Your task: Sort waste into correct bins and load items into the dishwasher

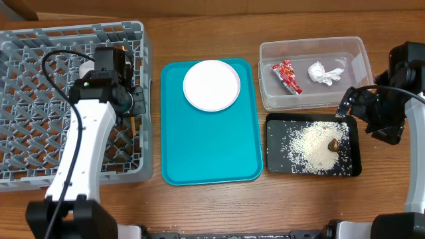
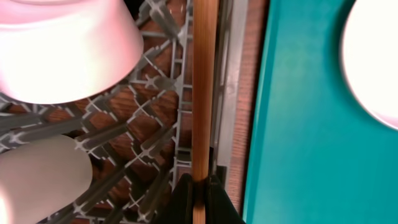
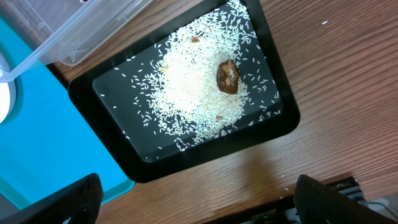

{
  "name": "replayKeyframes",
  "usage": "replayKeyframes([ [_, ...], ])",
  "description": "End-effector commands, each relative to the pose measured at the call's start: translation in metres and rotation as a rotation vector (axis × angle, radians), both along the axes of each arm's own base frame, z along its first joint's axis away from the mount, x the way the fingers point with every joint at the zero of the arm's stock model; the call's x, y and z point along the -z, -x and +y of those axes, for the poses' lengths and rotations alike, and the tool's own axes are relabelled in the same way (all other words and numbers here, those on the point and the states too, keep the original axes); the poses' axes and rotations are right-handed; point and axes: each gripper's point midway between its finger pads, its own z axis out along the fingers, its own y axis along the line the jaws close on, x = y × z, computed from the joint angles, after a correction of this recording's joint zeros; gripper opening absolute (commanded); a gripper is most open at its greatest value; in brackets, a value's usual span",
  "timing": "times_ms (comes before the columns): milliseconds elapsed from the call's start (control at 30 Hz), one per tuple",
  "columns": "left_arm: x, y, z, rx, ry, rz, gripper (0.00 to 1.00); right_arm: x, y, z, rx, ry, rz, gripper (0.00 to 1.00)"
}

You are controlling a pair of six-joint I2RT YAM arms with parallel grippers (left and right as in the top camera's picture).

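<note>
My left gripper [image 1: 135, 110] [image 2: 200, 194] is shut on a thin wooden chopstick [image 2: 202, 93] and holds it over the right edge of the grey dish rack [image 1: 40, 153]. In the left wrist view a pale pink bowl [image 2: 62, 43] and another pale dish [image 2: 37, 180] sit in the rack. The round white plate [image 1: 211, 85] lies on the teal tray [image 1: 212, 156]. The clear tub [image 1: 358, 54] holds the red wrapper [image 1: 287, 76] and the white tissue [image 1: 325, 73]. The black tray [image 1: 275, 143] [image 3: 287, 118] holds rice [image 3: 193, 87] and the brown lump [image 3: 227, 76]. My right gripper [image 1: 373, 114] [image 3: 199, 199] is open and empty beside the black tray.
The teal tray lies between the rack and the two bins, and its edge shows in the left wrist view [image 2: 298, 155]. A few rice grains lie on the wooden table [image 3: 323, 74] near the black tray. The left arm hides part of the rack.
</note>
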Motion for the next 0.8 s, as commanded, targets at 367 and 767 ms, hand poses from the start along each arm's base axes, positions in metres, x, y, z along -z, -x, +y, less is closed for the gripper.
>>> replayKeyframes([
  [367, -0.054, -0.029, -0.09, 0.242, 0.176, -0.141, 0.5, -0.011, -0.004, 0.0, 0.003, 0.0, -0.045, 1.0],
  [767, 0.032, -0.038, -0.241, 0.818, 0.002, -0.091, 0.64, -0.011, -0.004, 0.0, 0.003, 0.0, -0.045, 1.0],
])
